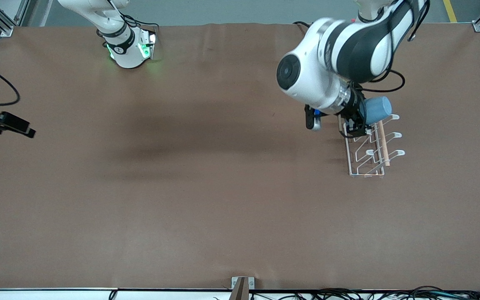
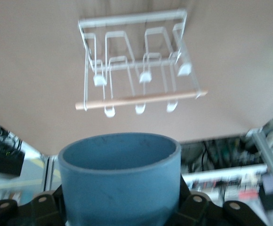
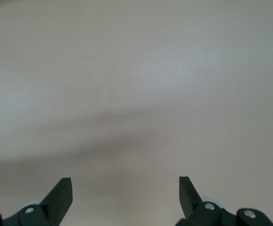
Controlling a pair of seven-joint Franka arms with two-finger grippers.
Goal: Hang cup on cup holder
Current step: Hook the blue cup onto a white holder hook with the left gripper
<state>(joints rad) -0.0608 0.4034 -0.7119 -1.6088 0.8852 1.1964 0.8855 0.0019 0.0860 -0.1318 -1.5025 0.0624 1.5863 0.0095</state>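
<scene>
Risk lies mainly in alignment. The left gripper (image 1: 358,121) is clamped on the blue cup (image 2: 120,176), holding it tipped on its side in the air over the end of the white cup holder (image 1: 367,152) nearest the robots, mouth facing the prongs. If the rim meets a prong tip off-centre, the light wire holder could slide or tip on the worktop (image 1: 206,200), or the cup could twist in the grip. The right gripper (image 3: 125,195) is moving over bare worktop, fingers wide and holding nothing.
</scene>
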